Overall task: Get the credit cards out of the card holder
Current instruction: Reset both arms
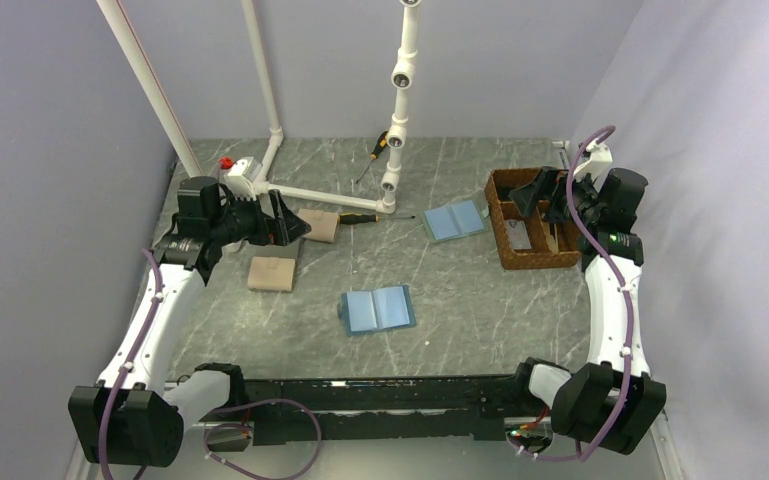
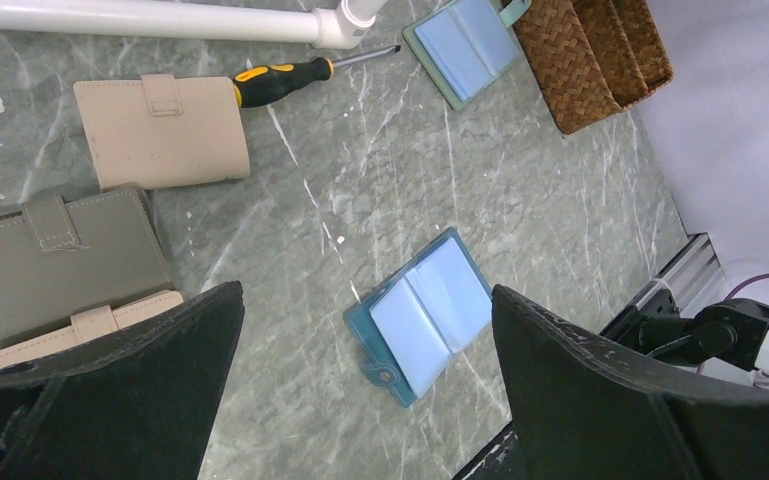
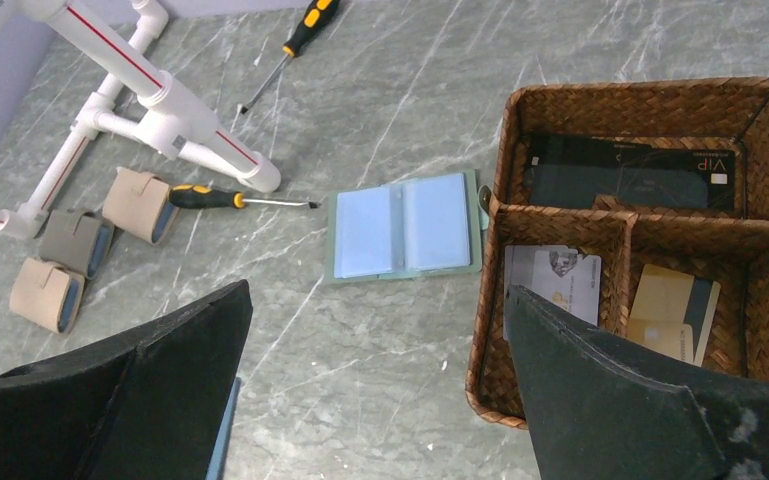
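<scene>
Top external view: the card holder (image 1: pixel 377 310) lies open and flat on the table, well left of the basket (image 1: pixel 538 262) and nearer the arm bases. Cards (image 3: pixel 560 280) lie inside the basket, one of them silvery grey. The right gripper (image 1: pixel 542 193) hangs over the basket, jaws wide apart, holding nothing. The left gripper (image 1: pixel 282 218) is far left of the basket, jaws wide apart too, holding nothing.

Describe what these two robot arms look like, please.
Both the left arm and right arm have white tube-like segments between chunky black joints, with a purple cable running along each. The left gripper and right gripper are black, with two broad wedge-shaped fingers.
</scene>
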Tool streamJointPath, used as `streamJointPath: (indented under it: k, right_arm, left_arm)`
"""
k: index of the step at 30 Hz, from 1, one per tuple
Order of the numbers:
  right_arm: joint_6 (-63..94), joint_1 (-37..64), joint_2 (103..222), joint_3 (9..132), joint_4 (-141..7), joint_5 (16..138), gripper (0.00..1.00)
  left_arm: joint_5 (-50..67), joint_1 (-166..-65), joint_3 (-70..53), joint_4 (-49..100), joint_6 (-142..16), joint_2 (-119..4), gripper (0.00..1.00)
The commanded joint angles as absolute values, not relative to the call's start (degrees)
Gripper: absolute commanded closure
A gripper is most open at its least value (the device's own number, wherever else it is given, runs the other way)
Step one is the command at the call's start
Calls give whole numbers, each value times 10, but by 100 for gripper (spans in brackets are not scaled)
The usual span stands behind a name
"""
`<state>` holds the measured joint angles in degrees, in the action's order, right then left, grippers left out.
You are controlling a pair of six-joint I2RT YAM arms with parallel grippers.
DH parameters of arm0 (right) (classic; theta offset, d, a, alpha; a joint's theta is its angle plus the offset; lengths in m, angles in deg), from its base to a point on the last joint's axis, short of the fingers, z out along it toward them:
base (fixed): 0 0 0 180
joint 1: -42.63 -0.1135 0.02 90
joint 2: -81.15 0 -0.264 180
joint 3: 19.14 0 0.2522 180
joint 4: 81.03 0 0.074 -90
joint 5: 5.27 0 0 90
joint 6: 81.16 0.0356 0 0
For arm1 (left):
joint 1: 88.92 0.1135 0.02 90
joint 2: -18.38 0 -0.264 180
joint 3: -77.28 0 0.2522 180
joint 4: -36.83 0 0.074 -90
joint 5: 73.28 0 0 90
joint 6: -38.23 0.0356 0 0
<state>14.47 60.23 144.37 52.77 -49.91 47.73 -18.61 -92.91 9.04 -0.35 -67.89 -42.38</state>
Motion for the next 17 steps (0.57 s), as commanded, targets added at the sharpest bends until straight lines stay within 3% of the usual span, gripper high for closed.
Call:
streamJointPath:
  k: [1,17]
  right_arm:
    - [152,606,1440,526,-528,486,0]
    - [154,609,1441,520,-533,481,0]
  left_arm:
    - [-206,-930,90,6,-664,-421,1]
    - [-212,-930,89,3,-664,-426,1]
